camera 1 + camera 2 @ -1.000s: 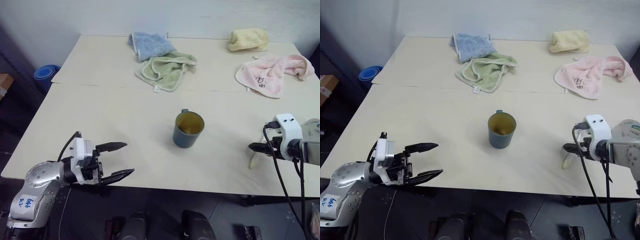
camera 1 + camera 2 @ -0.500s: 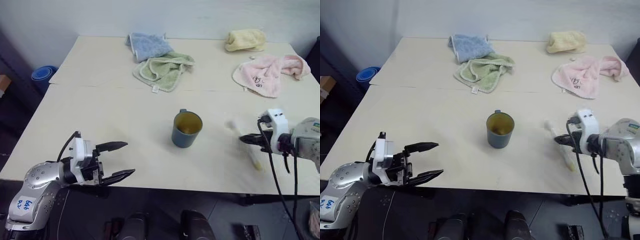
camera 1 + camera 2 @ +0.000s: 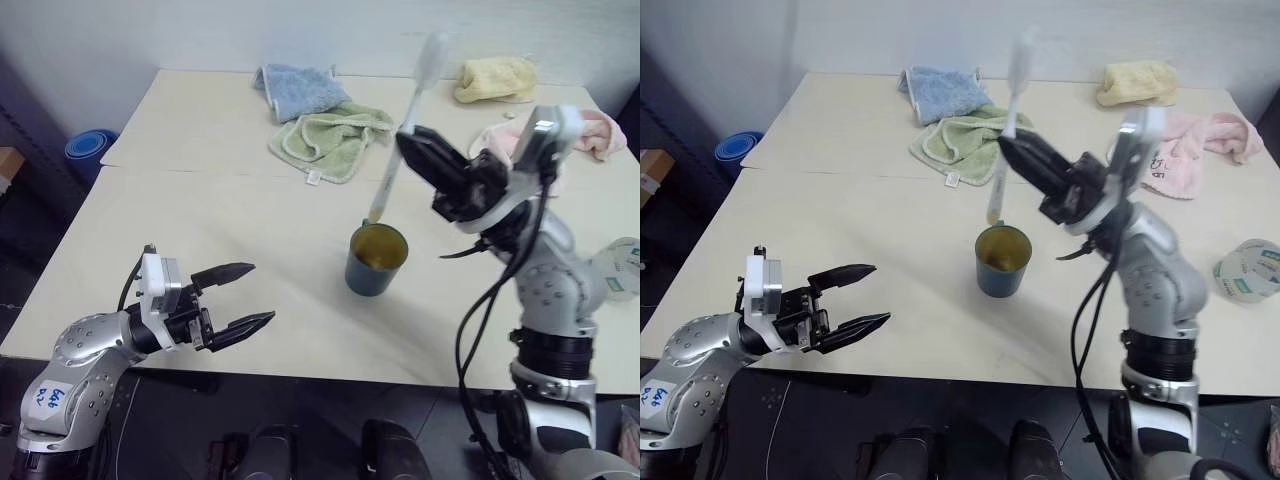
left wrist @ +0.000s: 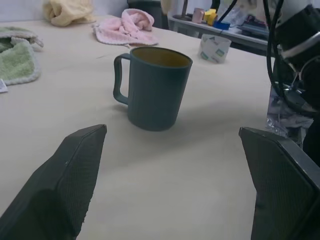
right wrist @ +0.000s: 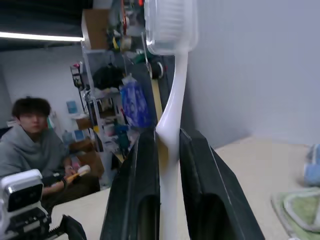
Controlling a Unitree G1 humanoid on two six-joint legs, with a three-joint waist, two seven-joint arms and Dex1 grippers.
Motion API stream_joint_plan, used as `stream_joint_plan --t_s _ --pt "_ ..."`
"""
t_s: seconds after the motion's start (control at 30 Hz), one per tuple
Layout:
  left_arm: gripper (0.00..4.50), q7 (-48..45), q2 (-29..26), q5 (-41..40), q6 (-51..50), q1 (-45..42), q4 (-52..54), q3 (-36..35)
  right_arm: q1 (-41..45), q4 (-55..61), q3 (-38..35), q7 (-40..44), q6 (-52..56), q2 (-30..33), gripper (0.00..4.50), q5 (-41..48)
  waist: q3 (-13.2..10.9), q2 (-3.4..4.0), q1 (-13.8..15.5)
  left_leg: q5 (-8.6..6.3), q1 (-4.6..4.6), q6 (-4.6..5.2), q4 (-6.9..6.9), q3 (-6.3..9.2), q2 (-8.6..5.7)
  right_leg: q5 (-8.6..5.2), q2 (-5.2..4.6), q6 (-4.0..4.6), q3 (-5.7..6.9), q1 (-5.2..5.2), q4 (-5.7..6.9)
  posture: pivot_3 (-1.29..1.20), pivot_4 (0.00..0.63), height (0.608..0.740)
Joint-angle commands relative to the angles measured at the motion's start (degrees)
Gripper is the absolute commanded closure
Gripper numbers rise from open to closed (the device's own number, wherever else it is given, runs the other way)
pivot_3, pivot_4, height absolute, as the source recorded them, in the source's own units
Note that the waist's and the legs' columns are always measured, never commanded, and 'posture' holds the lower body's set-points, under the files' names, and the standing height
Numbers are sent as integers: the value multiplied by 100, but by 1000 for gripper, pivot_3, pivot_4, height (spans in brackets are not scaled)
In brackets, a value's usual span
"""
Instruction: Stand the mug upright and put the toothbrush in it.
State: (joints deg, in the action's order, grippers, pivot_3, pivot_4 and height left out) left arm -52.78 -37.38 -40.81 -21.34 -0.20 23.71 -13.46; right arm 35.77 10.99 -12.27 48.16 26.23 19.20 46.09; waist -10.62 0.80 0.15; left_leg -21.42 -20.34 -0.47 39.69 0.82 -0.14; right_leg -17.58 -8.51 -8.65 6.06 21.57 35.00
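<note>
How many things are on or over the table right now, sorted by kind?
Towels: 4 (blue, green, yellow, pink)
Mugs: 1, upright
Toothbrushes: 1, in the right gripper, held over the mug
Tape rolls: 1
Total: 7

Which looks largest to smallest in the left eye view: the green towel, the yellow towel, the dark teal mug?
1. Green towel.
2. Yellow towel and dark teal mug: they look alike, and the mug is nearer the camera, so no ranking.

Robotics lab: cluttered equipment shelves, seated person watching, plain counter against a white wall.
</note>
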Motion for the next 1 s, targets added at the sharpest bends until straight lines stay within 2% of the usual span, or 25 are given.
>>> stream_joint_plan --t_s 0.03,0.1,0.2,0.37,0.53,0.67,0.83,1.0 --pt "0 -48 -95 -71 -56 -105 48 -38 -274 -342 279 360 -1028 -167 4151 -657 0 1 -28 0 0 0 0 -1 0 0 0 0 0 0 0 0 150 740" --pt "0 -57 -91 24 2 -176 12 -31 -452 -740 400 684 -1575 -107 4151 -1012 -1 1 -31 0 0 0 -1 -4 -1 0 0 0 0 1 0 0 150 740" --pt "0 -85 -85 179 164 -214 -29 -52 -556 -1040 351 873 -1873 -84 4151 -1084 -3 5 -51 0 1 0 -1 -6 -1 0 1 0 -1 1 -1 0 150 740" --pt "0 -208 -188 393 417 8 -180 -246 -794 -1100 368 1273 -2309 184 2715 -1271 -7 11 -56 0 2 0 -2 -8 3 0 3 0 -1 2 -2 0 150 740" --pt "0 -79 -287 1187 1182 558 -450 -621 -1297 -1218 -75 1649 -2516 1056 1067 -1368 -7 11 -20 0 1 0 -5 -11 3 0 2 0 -2 2 -10 0 150 740" --pt "0 -37 -337 1651 1721 1149 -744 -1085 -1630 -1525 -507 2053 -2759 1745 26 -1365 -8 10 -20 -1 0 2 -6 -21 3 0 2 0 -3 -1 -22 0 150 740" --pt "0 -179 -281 1826 2247 2054 -1319 -1720 -2304 -2544 -802 3051 -3720 2534 26 -1694 -10 4 -22 -3 8 6 -16 -34 8 0 2 0 -4 -4 -33 0 150 740" --pt "0 -53 -105 1886 2581 2323 -1424 -1773 -2460 -3190 -848 3144 -4133 2681 26 -1843 -11 3 -24 -4 16 15 -16 -65 13 0 -3 0 -8 -8 -49 0 150 740"
